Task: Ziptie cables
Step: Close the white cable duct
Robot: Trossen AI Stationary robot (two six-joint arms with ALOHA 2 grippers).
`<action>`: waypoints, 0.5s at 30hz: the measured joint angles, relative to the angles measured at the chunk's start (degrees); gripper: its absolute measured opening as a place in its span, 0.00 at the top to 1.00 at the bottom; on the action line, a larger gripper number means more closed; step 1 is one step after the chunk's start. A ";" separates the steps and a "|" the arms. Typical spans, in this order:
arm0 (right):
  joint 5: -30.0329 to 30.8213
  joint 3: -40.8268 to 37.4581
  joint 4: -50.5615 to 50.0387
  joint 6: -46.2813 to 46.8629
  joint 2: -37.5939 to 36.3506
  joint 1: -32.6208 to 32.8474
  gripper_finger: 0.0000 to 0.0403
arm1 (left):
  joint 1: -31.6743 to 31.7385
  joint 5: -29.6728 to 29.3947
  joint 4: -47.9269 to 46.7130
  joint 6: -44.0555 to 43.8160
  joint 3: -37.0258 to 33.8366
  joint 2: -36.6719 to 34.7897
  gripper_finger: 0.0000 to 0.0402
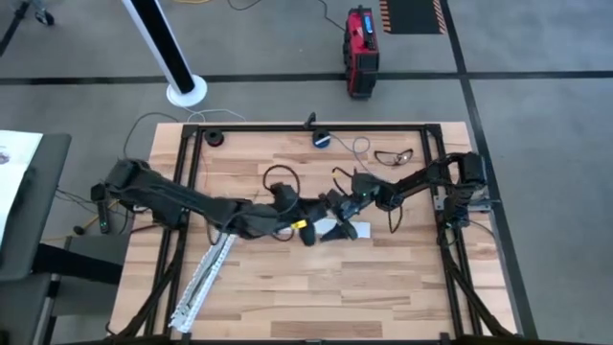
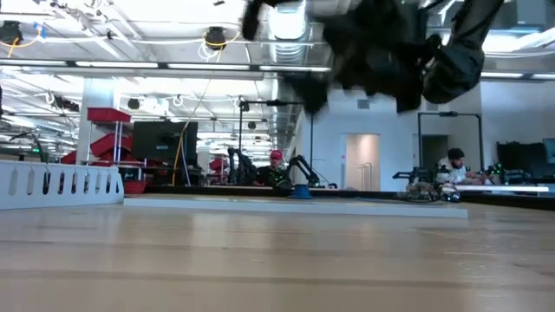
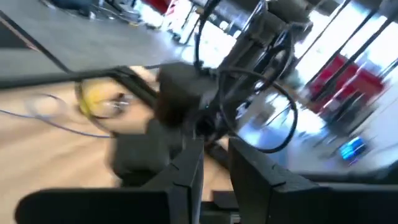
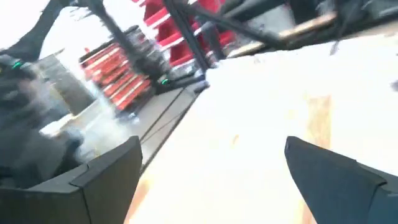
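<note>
Left gripper (image 1: 308, 233) and right gripper (image 1: 337, 203) meet at the desk's (image 1: 383, 287) centre; left fingers (image 3: 186, 177) stand narrowly parted, right fingers (image 4: 102, 177) wide apart, neither visibly gripping. Cables (image 1: 278, 177) loop just beyond, toward the far edge. White strips (image 1: 206, 273) lie toward the near left corner. Best gather the wires tightly before cinching.

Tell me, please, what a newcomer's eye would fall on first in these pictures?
Most striking are the two dark arms meeting over the middle of the table, the left gripper and right gripper close together, with dark cables looped just behind them. Next come the white strips lying slantwise toward the table's front left corner, and the red case on the floor beyond the table.
</note>
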 joint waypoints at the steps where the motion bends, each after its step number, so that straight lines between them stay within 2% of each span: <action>1: -0.94 0.15 -1.22 -0.22 -0.43 -0.10 0.05 | -0.71 -2.26 -4.35 0.64 -0.02 -1.50 0.83; 4: -1.13 0.21 -4.30 -1.59 -0.42 -0.16 0.05 | -2.50 -9.91 -17.95 -0.19 -0.13 -6.15 0.83; 7: -1.19 0.51 -4.32 -6.46 -0.31 1.28 0.05 | -3.89 -16.37 -30.79 -7.62 -0.08 -9.58 0.83; 10: -2.25 2.31 -2.81 -8.96 -0.49 2.33 0.05 | -4.43 -18.15 -41.74 -15.85 -0.14 -10.46 0.83; 12: -2.24 3.62 -2.37 -5.18 -0.40 2.65 0.05 | -5.13 -18.27 -47.34 -21.78 -0.15 -10.47 0.83; 15: -2.25 5.36 -1.91 8.08 -0.45 2.77 0.05 | -6.10 -18.43 -51.97 -28.19 -0.15 -9.78 0.83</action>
